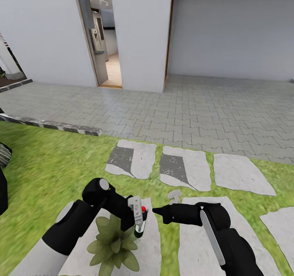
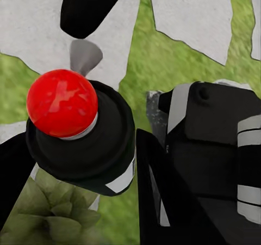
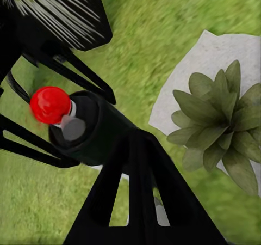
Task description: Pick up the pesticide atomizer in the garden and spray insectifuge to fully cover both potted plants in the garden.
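Lawn-side, left claw (seemingly clamped) tilts atomizer.

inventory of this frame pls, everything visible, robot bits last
atomizer: 1, dark bottle with a red ball on top, held in the left gripper above the plant
potted plant: 1, olive-green rosette, on a stepping stone below the left arm
stepping stones: several, grey and white, set in the lawn
small T-shaped piece: 1, pale grey, at a stone's edge by the right gripper; cannot tell what it is
lawn: green, across the foreground
patio: grey brick paving, beyond the lawn
house wall: white, with an open doorway
left gripper: black and grey, closed on the atomizer
right gripper: black, pointing at the atomizer; jaw state unclear
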Controlling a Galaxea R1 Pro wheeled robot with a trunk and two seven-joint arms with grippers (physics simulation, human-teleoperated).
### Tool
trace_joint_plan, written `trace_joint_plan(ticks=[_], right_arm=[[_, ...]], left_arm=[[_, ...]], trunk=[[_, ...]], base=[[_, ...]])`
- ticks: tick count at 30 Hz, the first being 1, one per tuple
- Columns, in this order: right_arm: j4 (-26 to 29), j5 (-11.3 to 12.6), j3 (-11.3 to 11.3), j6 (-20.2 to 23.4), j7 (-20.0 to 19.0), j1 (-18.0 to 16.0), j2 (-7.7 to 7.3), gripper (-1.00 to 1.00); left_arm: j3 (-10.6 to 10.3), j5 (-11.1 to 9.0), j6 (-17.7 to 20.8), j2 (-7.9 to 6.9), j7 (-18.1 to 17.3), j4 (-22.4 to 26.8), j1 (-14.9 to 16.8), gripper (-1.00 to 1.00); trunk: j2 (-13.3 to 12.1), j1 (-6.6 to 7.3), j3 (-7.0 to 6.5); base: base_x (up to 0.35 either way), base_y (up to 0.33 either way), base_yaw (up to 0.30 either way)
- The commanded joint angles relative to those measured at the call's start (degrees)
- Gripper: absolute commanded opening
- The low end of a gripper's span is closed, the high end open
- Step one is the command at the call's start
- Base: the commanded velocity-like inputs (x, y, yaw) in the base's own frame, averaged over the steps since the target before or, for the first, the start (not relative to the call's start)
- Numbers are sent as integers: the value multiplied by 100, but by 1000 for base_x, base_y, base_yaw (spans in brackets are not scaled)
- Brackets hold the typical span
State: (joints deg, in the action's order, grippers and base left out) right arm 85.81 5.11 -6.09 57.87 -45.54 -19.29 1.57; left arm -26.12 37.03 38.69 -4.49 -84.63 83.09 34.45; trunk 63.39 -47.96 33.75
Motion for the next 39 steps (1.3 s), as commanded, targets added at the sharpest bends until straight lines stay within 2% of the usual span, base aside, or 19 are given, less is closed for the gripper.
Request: trace_joint_plan(ticks=[1,3,5,7,10,19,22,29,37,39], right_arm=[[2,51,2,48,28,-1,1,-100],[2,51,2,49,28,-2,1,-100],[1,51,2,49,28,0,1,-100],[2,51,2,49,28,-2,1,-100],[3,51,2,49,28,-3,1,-100],[1,51,2,49,28,-1,1,-100],[0,51,2,49,28,-1,1,-100],[-2,51,2,49,28,-4,1,-100],[-3,51,2,49,28,-1,1,-100],[-3,51,-19,49,28,-1,1,-100]], left_arm=[[-8,44,57,-1,-20,-1,12,-100],[-8,99,145,0,-19,-20,22,-100],[-22,299,199,2,-18,-27,25,-100],[-133,499,213,79,-18,-33,26,-100],[-228,588,225,167,-18,-38,26,-100],[-270,613,257,215,-18,-39,26,-100],[-271,618,261,356,-18,-39,26,-100],[-271,780,262,515,-18,-44,26,-100],[-271,824,262,551,-12,-48,26,-100],[-271,830,262,599,-10,-48,26,-100]], trunk=[[4,0,5],[4,0,5],[4,0,5],[4,0,5],[4,0,5],[4,0,5],[4,0,5],[4,0,5],[4,0,5],[4,0,5]], base=[[0,0,0],[0,0,0],[0,0,0],[0,0,0],[0,0,0],[0,0,0],[0,0,0],[0,0,0],[0,0,0],[0,0,0]])
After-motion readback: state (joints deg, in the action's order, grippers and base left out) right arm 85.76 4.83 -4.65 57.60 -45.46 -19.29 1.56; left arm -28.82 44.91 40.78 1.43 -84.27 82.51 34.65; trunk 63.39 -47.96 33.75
